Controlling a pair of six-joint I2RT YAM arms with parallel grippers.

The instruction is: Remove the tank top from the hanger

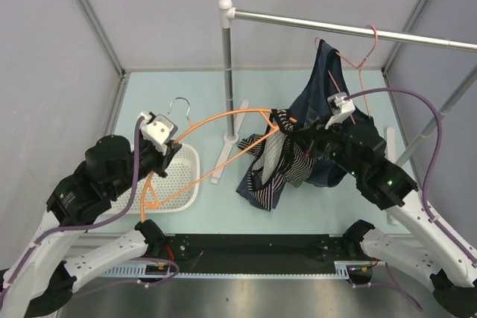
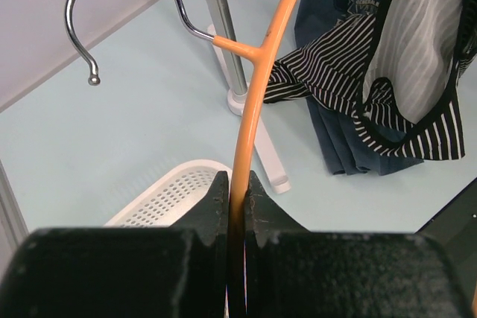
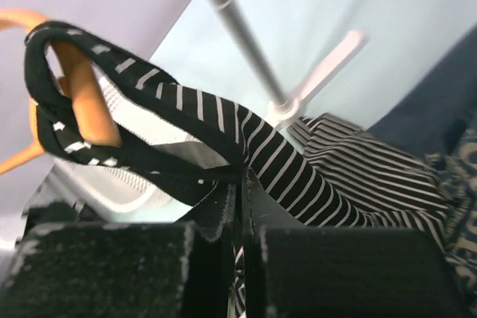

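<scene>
The orange hanger (image 1: 223,118) lies tilted above the table, its silver hook (image 1: 180,103) at the back left. My left gripper (image 1: 168,156) is shut on one orange arm (image 2: 246,147). The striped tank top (image 1: 279,165) hangs bunched from the hanger's right end, one strap still looped round the orange tip (image 3: 82,94). My right gripper (image 1: 302,139) is shut on the striped strap (image 3: 276,158) close to that tip. The rest of the top (image 2: 414,57) droops toward the table.
A white perforated basket (image 1: 179,184) sits under the left gripper. A silver clothes-rack post (image 1: 226,72) stands mid-table with a silver rail (image 1: 350,31) running right. A navy T-shirt (image 1: 320,87) on a pink wire hanger (image 1: 365,53) hangs behind the right gripper.
</scene>
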